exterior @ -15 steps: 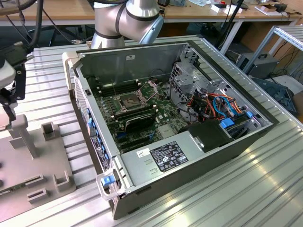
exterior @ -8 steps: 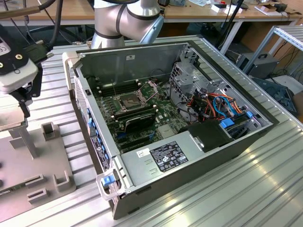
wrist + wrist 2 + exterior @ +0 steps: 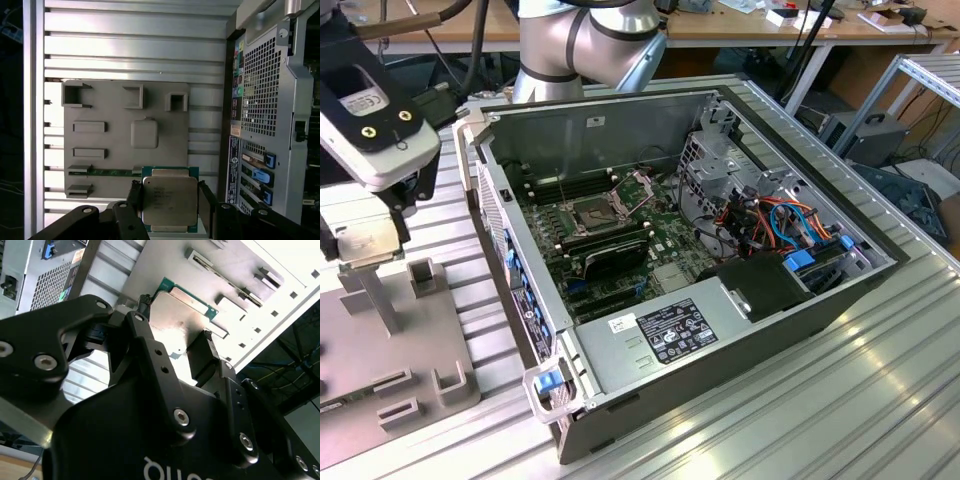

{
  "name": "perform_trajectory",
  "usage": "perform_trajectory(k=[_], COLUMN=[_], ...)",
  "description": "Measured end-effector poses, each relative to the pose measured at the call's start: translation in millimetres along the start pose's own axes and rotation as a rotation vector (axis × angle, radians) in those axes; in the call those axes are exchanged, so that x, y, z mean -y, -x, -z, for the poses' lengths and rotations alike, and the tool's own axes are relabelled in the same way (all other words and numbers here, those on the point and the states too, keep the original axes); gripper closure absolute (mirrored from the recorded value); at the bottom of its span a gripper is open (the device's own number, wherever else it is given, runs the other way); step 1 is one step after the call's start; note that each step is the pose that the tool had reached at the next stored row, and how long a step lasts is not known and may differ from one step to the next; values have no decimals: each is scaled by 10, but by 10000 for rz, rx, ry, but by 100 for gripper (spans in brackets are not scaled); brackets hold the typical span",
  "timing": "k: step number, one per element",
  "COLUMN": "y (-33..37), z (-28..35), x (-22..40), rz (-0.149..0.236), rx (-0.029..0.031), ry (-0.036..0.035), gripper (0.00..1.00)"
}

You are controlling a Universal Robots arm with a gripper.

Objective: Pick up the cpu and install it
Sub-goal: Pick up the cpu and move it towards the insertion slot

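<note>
While clamped in the tool [image 3: 169, 195], the cpu [image 3: 169, 201] hangs just above the grey pedestal [image 3: 382, 300] at the exterior view's left, well apart from the open computer case [image 3: 610, 120].
Fingers [image 3: 206, 202] pinch two opposite edges of the green board, lid up and flat. My read: light and rigid but fragile. The underside contacts and corners won't forgive a knock. The smooth metal lid looks slippery, so the edge grip is the right hold, with gentle force and kept level. Writing: fine print on the lid, too small to read; sticker on the power supply [image 3: 668, 335], not legible; white lettering on the tool body, cut off.
</note>
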State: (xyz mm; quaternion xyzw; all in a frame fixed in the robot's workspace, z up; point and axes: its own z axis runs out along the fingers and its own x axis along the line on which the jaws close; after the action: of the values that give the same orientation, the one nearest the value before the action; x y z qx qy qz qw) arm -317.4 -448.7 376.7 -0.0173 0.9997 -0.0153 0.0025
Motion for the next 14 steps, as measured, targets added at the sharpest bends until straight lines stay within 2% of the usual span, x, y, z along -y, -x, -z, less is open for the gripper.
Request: perform_trajectory(k=[3, 8, 9, 11, 14], y=[117, 246, 304, 357, 492], z=[0, -1, -1, -2, -2], x=[4, 9, 11, 12, 17], rz=[-1, 0, 0, -1, 0], rx=[0, 0, -1, 0, 0], ry=[0, -1, -1, -1, -1], gripper=[45, 45, 45, 45, 45])
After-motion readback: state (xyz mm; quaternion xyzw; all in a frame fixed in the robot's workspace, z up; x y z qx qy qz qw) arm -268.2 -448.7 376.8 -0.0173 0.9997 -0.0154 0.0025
